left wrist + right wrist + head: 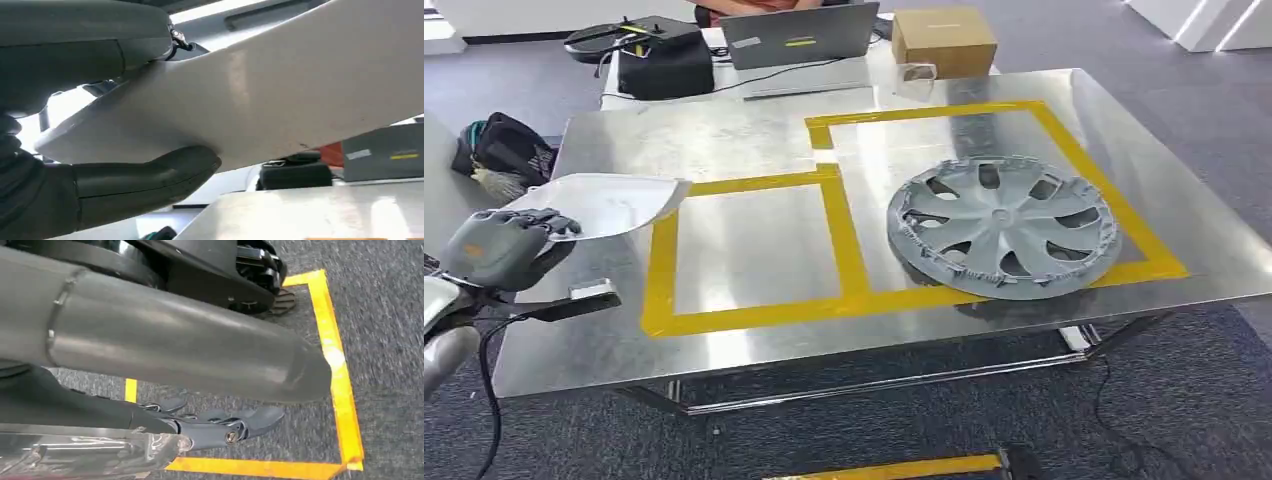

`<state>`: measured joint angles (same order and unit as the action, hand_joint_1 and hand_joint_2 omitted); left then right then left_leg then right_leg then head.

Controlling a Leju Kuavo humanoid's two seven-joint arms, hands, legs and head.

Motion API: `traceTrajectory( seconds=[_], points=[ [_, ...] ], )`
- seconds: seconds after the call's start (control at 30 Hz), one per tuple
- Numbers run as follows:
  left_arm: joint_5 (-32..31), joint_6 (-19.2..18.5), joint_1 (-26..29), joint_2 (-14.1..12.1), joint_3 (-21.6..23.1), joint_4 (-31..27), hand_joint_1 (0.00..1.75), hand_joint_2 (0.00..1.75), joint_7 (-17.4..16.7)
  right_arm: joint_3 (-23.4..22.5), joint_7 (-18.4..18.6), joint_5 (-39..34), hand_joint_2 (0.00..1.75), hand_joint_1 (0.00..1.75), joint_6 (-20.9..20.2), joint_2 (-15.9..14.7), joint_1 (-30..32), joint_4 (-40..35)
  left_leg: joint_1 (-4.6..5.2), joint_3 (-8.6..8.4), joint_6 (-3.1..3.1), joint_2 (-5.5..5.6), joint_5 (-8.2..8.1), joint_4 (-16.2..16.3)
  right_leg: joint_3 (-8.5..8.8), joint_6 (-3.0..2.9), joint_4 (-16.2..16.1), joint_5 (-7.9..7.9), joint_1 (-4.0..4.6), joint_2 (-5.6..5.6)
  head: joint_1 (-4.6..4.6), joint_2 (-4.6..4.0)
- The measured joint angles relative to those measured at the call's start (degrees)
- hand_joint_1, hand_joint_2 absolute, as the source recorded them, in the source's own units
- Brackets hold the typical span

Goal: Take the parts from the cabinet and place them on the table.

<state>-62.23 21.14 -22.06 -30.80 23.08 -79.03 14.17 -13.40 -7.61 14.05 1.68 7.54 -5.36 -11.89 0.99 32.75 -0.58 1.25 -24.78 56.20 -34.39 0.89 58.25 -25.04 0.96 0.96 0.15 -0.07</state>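
At the far left of the head view the left hand (504, 245) sits just off the metal table's (724, 140) left edge, its grey fingers curled around the near end of a white curved plastic panel (604, 203). The panel reaches from the hand toward the right, and its rounded tip hangs over the table's left part, beside the upper left corner of the left yellow tape square (754, 250); whether it touches the tabletop cannot be told. In the left wrist view the same panel (280, 95) crosses the frame as a broad pale band, clamped between the thick grey thumb (145, 175) beneath it and the hand's cover above. Behind the hand in the head view, a dark bag (509, 150) lies at the left edge of the frame. At the upper left, beyond the table, stands a black case (664, 60), then an open laptop (799, 35) at upper centre and a cardboard box (944, 40) to its right. A second, larger yellow tape square (1064, 150) marks the right half of the table, and a grey wheel cover (1002, 225) lies flat in its lower part, its near rim overlapping the tape along the front. In the right wrist view the right hand (220, 422) hangs over grey carpet (390, 365) marked with a yellow tape outline (332, 365); its dark fingers lie extended and slightly apart, with nothing in them.
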Motion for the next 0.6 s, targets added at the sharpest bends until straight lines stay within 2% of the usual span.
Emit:
traceTrajectory(
  seconds=[0.1,0.3,0.6],
  points=[
    [-0.6,-0.6,-2.4,1.1,3.6,0.5,1.75,1.75,1.1,0.0,0.2,0.3,0.0,0.0,-0.3,0.0,-0.4,0.0,0.0,0.01,0.14,0.02,0.05,0.0,0.03,-0.04,0.0,-0.01,0.0,-0.07,0.04,0.0],
    [-0.6,-2.6,-6.2,3.5,10.6,1.0,1.75,1.75,0.8,0.0,0.4,0.7,0.0,0.0,-0.3,0.0,-0.5,0.0,0.14,0.02,0.19,0.01,0.09,0.0,0.06,-0.07,0.0,0.16,-0.12,-0.04,0.07,0.0],
    [0.6,-5.0,-9.4,5.9,17.0,1.2,1.75,1.75,1.6,0.1,0.7,1.2,0.0,0.0,-0.5,0.1,-0.6,0.0,0.27,0.02,0.15,0.0,0.11,0.0,0.06,0.0,-0.1,0.2,-0.28,-0.05,0.04,0.0]
  ],
)
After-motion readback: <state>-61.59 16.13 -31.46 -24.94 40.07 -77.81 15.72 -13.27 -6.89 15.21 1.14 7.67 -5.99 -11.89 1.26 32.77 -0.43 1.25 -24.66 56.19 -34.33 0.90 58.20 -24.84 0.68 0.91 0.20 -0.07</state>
